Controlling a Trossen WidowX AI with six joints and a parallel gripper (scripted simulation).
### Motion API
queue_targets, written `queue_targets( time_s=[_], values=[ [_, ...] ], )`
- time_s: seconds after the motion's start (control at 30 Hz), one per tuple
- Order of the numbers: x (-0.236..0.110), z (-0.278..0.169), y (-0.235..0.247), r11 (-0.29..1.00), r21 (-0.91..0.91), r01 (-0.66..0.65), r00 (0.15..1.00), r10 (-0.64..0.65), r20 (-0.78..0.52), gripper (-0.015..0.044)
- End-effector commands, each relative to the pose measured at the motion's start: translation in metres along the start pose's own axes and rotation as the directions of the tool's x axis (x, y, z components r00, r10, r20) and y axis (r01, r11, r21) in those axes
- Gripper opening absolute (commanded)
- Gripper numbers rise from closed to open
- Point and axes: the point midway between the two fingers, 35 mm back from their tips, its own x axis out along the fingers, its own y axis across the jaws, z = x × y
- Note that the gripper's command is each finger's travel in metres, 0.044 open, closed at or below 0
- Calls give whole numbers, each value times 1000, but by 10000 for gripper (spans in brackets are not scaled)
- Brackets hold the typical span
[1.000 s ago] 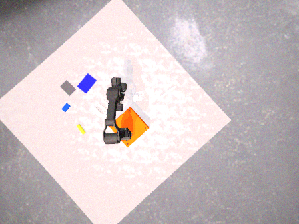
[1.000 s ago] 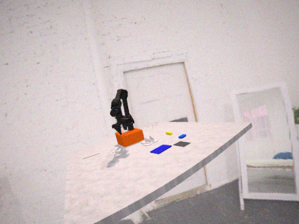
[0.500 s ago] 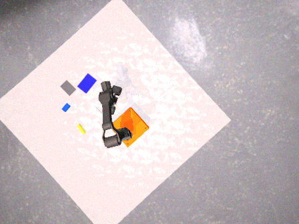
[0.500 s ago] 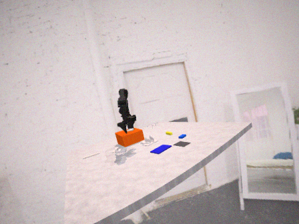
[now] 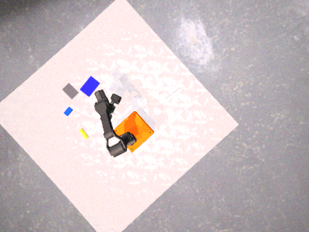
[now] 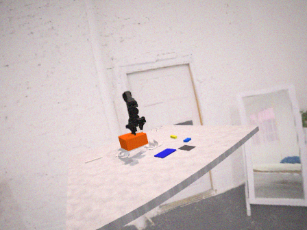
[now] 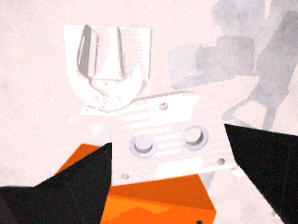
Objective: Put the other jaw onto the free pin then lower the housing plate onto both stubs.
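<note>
The white housing plate (image 7: 168, 142), with two ringed holes, is held between the black fingers of my gripper (image 7: 166, 139) (image 6: 136, 126). My gripper is shut on it, above the table. The white base (image 7: 70, 37) (image 6: 154, 146) stands on the table beyond the plate, at the upper left of the wrist view. Two long upright jaw shapes rise from it, a left one (image 7: 87, 52) and a right one (image 7: 121, 52), side by side with a gap between. Their rounded gear ends are washed out. I cannot tell whether the teeth mesh or how each sits on its pin.
An orange box (image 5: 141, 128) (image 6: 135, 142) (image 7: 155, 192) carries the arm. A small white piece (image 5: 141, 101) and a thin white stick (image 5: 174, 95) (image 6: 93, 159) lie on the table. A blue square (image 5: 90, 86), grey square (image 5: 70, 90), small blue block (image 5: 68, 111) and yellow block (image 5: 83, 133) lie to one side.
</note>
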Motion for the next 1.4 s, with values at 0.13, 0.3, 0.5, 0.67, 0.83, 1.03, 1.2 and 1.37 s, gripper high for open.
queue_targets(
  time_s=[0.13,0.3,0.5,0.67,0.83,1.03,1.2,1.37],
  values=[
    [1,6,26,997,84,-2,1000,3,-5,351],
    [1,9,42,991,135,-4,1000,5,-2,351],
    [1,12,61,980,197,-7,1000,7,1,351],
    [1,12,68,975,222,-9,1000,8,2,351],
    [1,12,68,975,222,-9,1000,8,2,351],
    [1,12,68,975,222,-9,1000,8,2,351],
    [1,12,68,976,219,-9,1000,8,2,351],
    [1,12,68,976,215,-9,1000,8,2,351]
  ],
)
